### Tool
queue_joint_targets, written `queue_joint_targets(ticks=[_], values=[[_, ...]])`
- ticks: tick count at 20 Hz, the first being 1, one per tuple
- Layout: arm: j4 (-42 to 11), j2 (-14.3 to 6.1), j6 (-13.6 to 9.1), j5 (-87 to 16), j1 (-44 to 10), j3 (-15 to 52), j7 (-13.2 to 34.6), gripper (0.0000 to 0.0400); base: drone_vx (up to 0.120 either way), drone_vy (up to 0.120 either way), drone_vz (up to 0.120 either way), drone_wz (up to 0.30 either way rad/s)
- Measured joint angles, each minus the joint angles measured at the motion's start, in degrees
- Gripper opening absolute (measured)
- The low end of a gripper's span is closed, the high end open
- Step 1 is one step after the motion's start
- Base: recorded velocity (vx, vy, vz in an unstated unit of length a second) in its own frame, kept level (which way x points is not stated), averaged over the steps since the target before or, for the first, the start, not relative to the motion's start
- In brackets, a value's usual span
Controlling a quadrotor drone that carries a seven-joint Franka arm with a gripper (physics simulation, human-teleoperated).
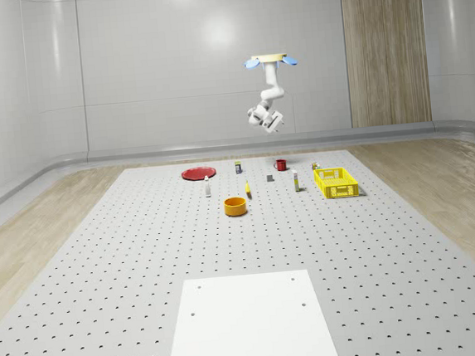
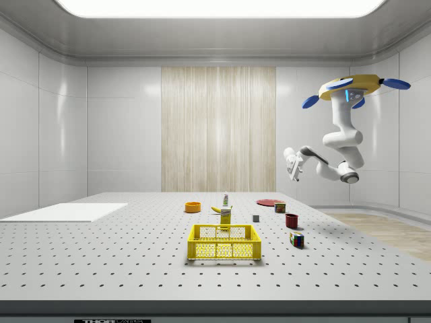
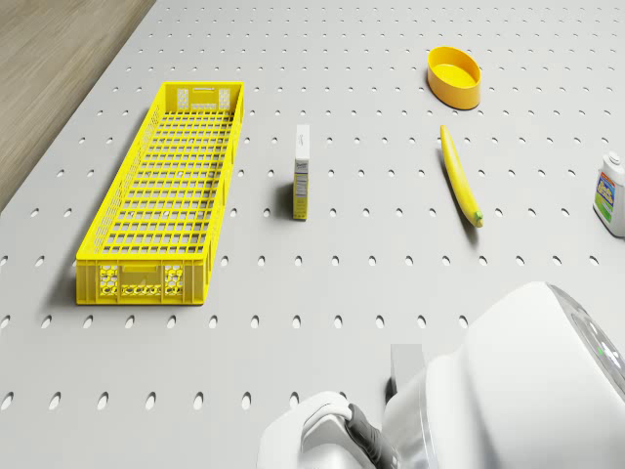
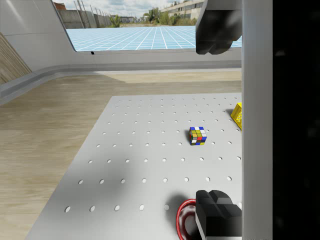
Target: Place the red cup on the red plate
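Drone (image 1: 271, 58) hovers high over the bench's (image 1: 104, 273) far end, beyond the red cup (image 1: 280, 165). Gripper (image 4: 217, 127) hangs well above the cup, fingers (image 4: 215, 220) spread, nothing held. Red plate (image 1: 197, 173) lies well apart, toward the whole-scene view's left. Cup likely rigid, light, smooth; best pinched across the rim wall.

No text can be read: the bottle (image 3: 610, 198) label and the carton (image 3: 302, 185) print are too small to make out
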Motion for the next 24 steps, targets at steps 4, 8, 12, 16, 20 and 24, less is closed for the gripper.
queue_joint_targets(ticks=[4, 8, 12, 16, 20, 24], values=[[-5.1, -2.9, -5.2, -11.7, -11.3, 6.7, 8.0, 0.0400, 0.000, 0.000, -0.120, 0.000], [-6.8, -5.3, -8.6, -16.7, -18.8, 10.4, 12.9, 0.0400, 0.000, 0.000, -0.120, 0.000], [-7.4, -7.2, -9.9, -18.5, -23.1, 12.5, 15.8, 0.0400, 0.000, 0.000, -0.120, 0.000], [-7.5, -8.8, -10.1, -18.9, -25.5, 13.7, 17.4, 0.0400, 0.000, 0.000, -0.120, 0.000], [-7.5, -10.3, -9.7, -18.7, -26.9, 14.5, 18.5, 0.0400, 0.000, 0.110, -0.120, 0.000], [-7.5, -11.6, -8.9, -18.2, -27.8, 15.2, 19.2, 0.0400, 0.020, 0.020, -0.120, 0.000]])
